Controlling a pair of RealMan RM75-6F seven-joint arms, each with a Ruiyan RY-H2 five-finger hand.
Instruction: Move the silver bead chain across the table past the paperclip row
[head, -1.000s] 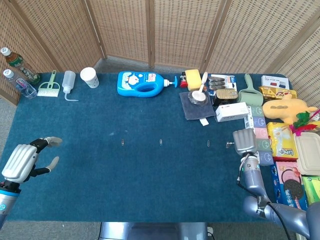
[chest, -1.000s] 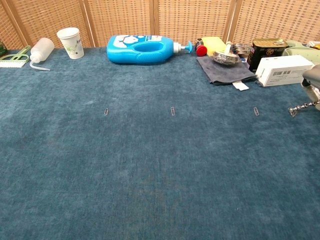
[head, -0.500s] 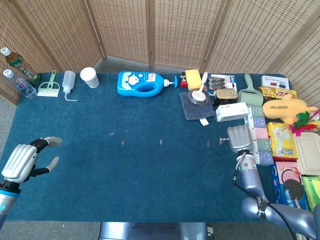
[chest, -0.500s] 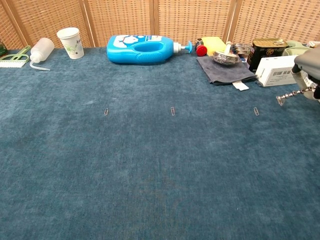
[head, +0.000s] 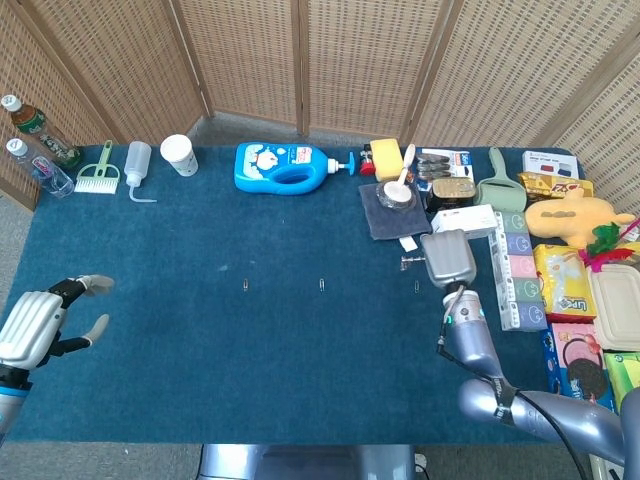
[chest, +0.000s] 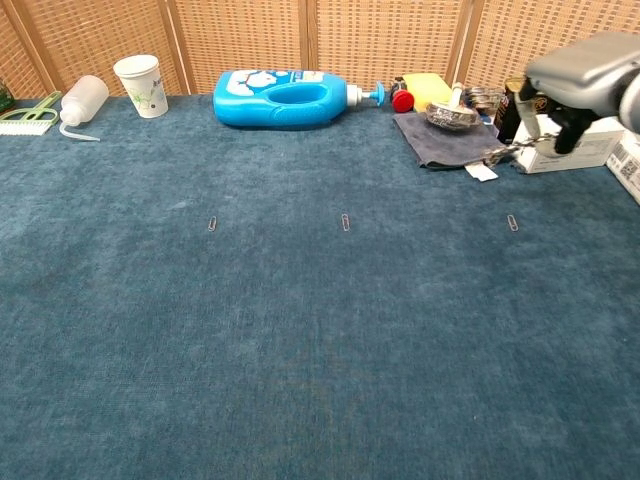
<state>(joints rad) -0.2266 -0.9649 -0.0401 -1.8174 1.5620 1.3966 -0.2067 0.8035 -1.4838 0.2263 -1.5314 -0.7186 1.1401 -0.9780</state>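
My right hand (head: 447, 258) is raised above the table's right side and pinches the silver bead chain (chest: 510, 150), which sticks out to its left. In the head view the chain's free end (head: 408, 262) hangs just above the rightmost paperclip (head: 416, 287). A row of three small paperclips lies across the middle of the blue cloth: left (chest: 212, 224), middle (chest: 346, 222), right (chest: 513, 223). Low at the left edge, my left hand (head: 35, 325) holds nothing and its fingers are apart; the chest view does not show it.
Along the far edge stand a blue detergent bottle (head: 285, 166), a paper cup (head: 179, 154), a squeeze bottle (head: 138, 165) and a small brush (head: 99, 175). A grey cloth with a white-handled steel-wool scrubber, a white box (chest: 565, 140) and snack packs (head: 565, 285) crowd the right side.
My right hand has risen and travelled left with the chain, from beside the snack packs to above the rightmost paperclip. The left hand has barely shifted.
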